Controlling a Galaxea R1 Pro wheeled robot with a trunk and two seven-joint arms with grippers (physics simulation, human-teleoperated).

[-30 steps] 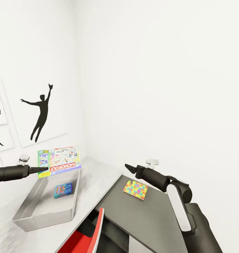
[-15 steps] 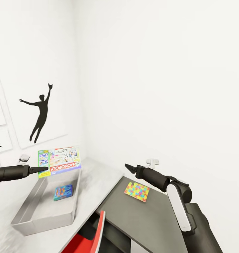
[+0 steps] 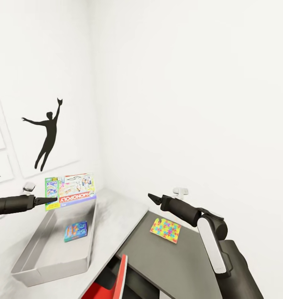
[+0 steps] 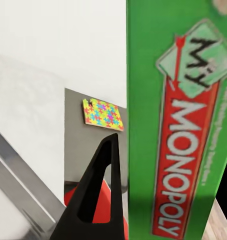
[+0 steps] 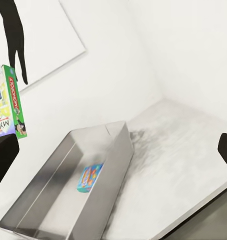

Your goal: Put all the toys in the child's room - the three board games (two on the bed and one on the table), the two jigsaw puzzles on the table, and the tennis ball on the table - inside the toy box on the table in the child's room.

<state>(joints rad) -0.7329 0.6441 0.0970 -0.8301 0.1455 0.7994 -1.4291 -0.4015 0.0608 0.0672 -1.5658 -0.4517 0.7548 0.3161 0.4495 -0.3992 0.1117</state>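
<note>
Evidently light and stiff, the Monopoly box [image 3: 70, 190] hangs upright above the toy box [image 3: 54, 245], pinched at one short edge by the left gripper [image 3: 50, 201]; slipping seems unlikely.

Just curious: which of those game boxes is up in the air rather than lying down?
The green Monopoly box, held by the left jaws above the toy box; the others lie flat.

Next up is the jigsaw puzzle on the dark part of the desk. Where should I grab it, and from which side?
The jigsaw puzzle lies flat on the dark desk section, so probably pinch across a thin edge. The right gripper hangs well short of it; I'd come down on its near edge, which lies open.
</note>
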